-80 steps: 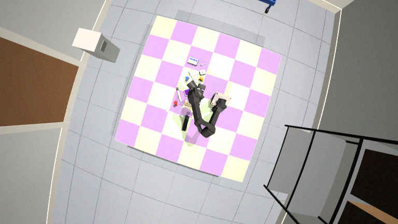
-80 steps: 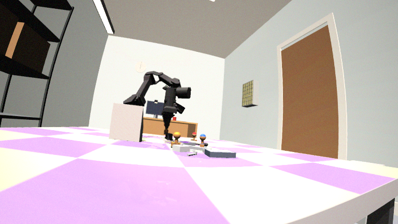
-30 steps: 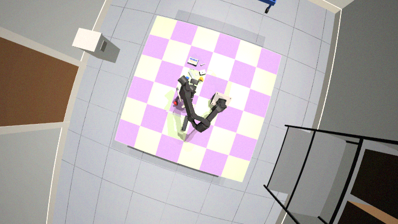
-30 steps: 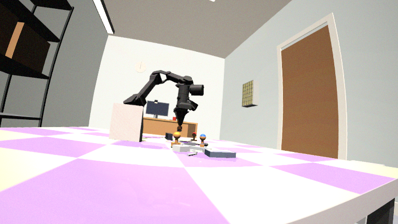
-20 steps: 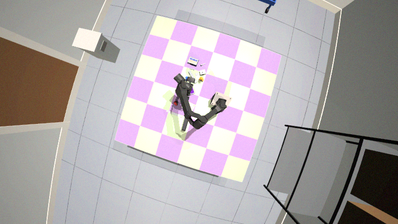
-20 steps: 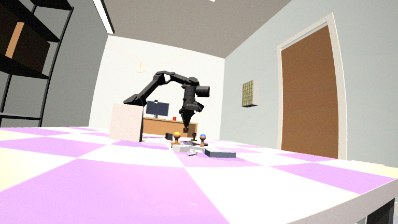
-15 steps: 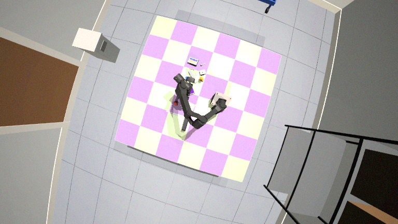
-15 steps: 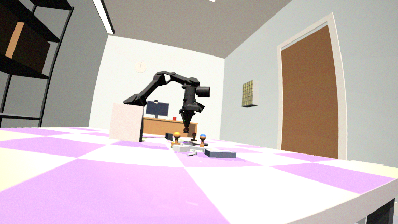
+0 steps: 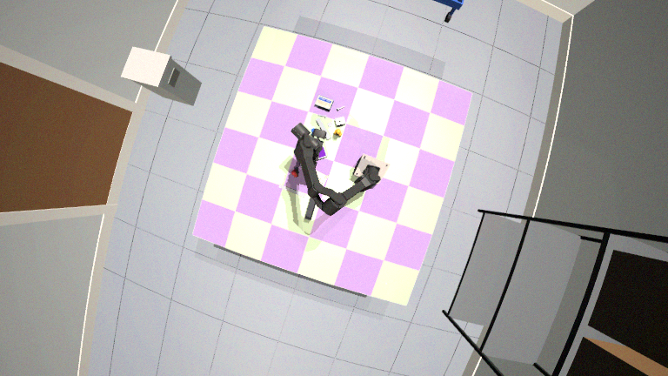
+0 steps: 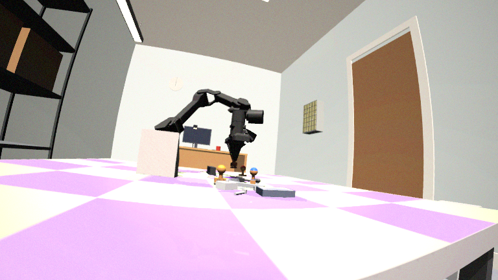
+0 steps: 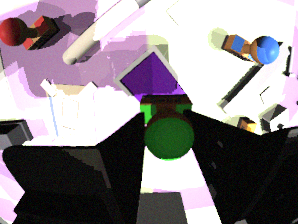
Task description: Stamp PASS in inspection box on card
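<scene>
My gripper (image 10: 233, 161) (image 11: 163, 116) points down and is shut on the green-knobbed stamp (image 11: 169, 139) (image 10: 233, 165), which is upright and held above the bench. The purple ink pad (image 11: 150, 75) (image 9: 322, 152) has a pale rim; in the wrist view it lies just beyond the stamp's base, which overlaps its near corner. The beige card (image 11: 71, 112) lies left of the stamp in the wrist view, with white pieces at its corners. Faint lines show on the card, but I cannot read its box. The stamp's underside is hidden.
A red-knobbed stamp (image 9: 294, 173) (image 10: 242, 168) (image 11: 13, 31), a blue-knobbed stamp (image 10: 253, 170) (image 11: 265, 50) and a yellow-knobbed stamp (image 9: 337, 132) (image 10: 221, 169) stand around the work area. A pale rod (image 11: 100, 36) lies beyond the card. A dark-sided box (image 9: 323, 103) (image 10: 275, 192) lies farther off.
</scene>
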{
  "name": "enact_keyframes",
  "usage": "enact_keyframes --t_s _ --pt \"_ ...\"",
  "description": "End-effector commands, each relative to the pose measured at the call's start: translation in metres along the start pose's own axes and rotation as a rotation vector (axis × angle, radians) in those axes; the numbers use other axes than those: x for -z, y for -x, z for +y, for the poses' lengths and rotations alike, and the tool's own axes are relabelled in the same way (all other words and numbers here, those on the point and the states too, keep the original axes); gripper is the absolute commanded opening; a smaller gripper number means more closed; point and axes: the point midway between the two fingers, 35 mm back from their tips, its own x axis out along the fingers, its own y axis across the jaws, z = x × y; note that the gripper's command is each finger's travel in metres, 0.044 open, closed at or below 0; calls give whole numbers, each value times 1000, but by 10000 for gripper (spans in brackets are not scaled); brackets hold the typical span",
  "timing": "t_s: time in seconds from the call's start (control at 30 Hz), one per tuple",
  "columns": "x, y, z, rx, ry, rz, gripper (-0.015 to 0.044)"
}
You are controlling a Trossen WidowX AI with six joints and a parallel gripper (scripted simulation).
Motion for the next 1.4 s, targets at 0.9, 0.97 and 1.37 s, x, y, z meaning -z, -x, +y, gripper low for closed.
enact_keyframes --t_s 0.9,0.97,1.37 --pt "0 -22 -2 -55 -4 0 0" --pt "0 -24 -3 -58 -3 0 0" --pt "1 -31 -3 -76 0 -1 0"
